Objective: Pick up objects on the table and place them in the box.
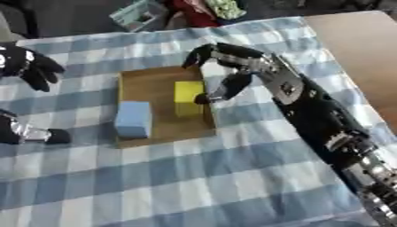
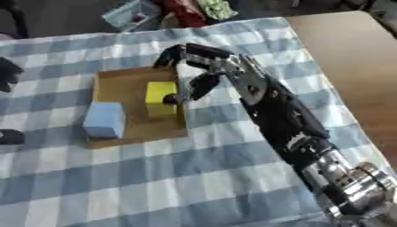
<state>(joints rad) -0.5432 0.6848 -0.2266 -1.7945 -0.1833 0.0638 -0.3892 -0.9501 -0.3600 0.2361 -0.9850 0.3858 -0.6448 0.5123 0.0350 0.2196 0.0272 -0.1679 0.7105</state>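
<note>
The right arm slants in from the lower right, its hand (image 1: pixel 232 66) spread above the box's (image 1: pixel 147 82) right wall, released, thumb tip just above the yellow block (image 1: pixel 188 97) inside. A blue block (image 1: pixel 133 119) sits at the box's left. The left eye view shows more of the left hand (image 1: pixel 27 66), relaxed, above the counter (image 1: pixel 194 177).

The left hand (image 1: pixel 31 66) is cut by the picture's left edge, fingers blurred.
</note>
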